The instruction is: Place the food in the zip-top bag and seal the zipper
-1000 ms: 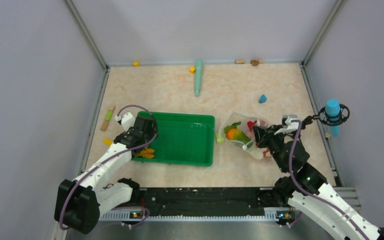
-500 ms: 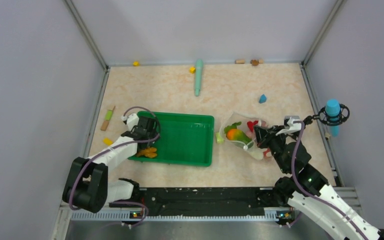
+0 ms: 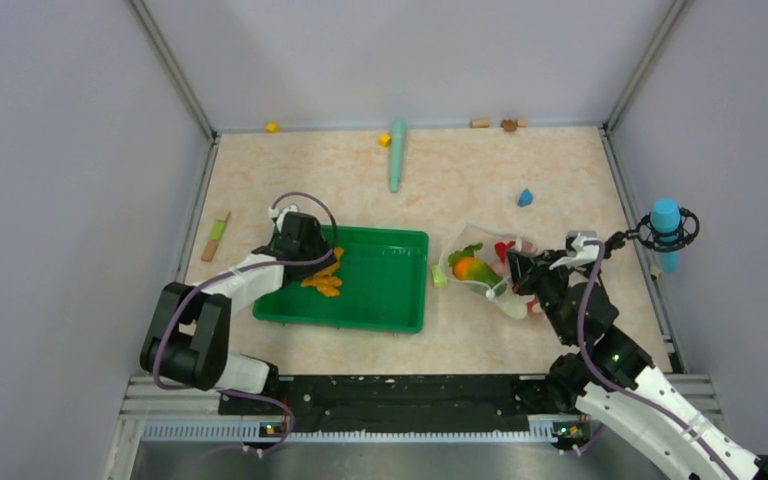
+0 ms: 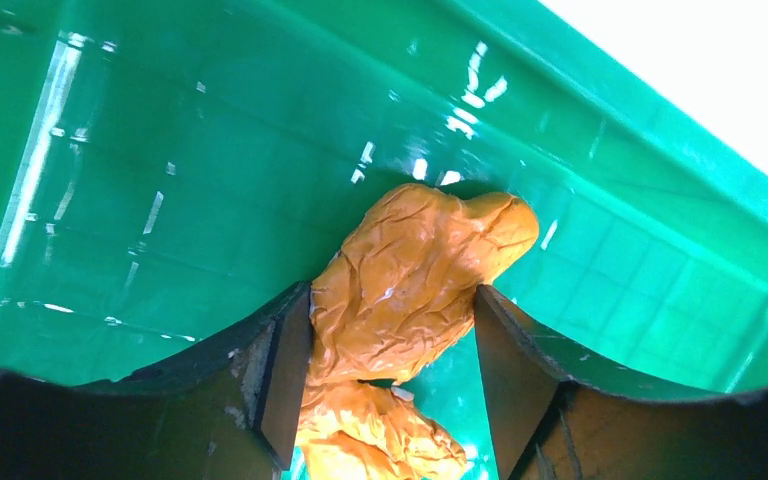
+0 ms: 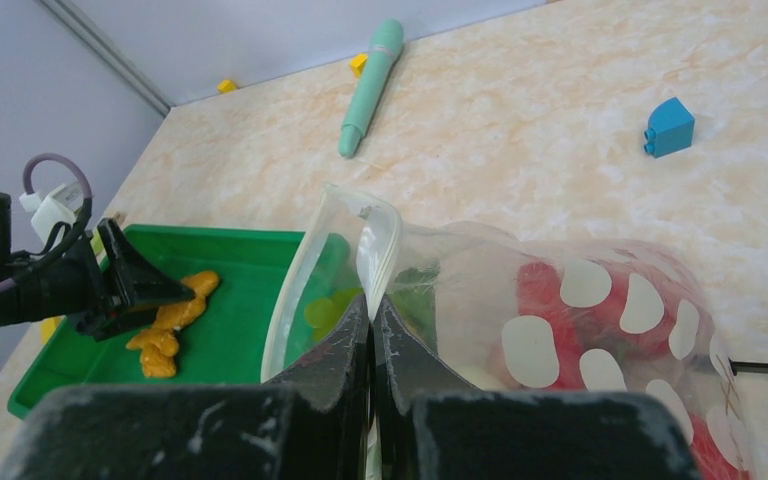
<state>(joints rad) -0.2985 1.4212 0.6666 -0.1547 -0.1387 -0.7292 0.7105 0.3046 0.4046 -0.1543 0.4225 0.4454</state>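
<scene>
left gripper [image 4: 390, 300] grasps the crinkly yellow-orange toy bunch [image 4: 415, 260] btwn both jaws, low inside the glossy green rectangular plastic tray [image 4: 160, 150]; a second lobe sits deeper btwn the jaws. right gripper [image 5: 372, 315] is clenched on the mouth rim of the clear floppy white-dotted zip-top bag [image 5: 480, 265], w/ the opening gaping just left of its jaws. risks, as i judge: the soft bunch may slip out on lifting or snag the tray wall; the limp rim may sag and narrow the opening.

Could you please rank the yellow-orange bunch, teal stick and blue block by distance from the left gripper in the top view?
1. Yellow-orange bunch, between the left gripper fingers, in the green tray.
2. Teal stick, far middle.
3. Blue block, far right.
</scene>
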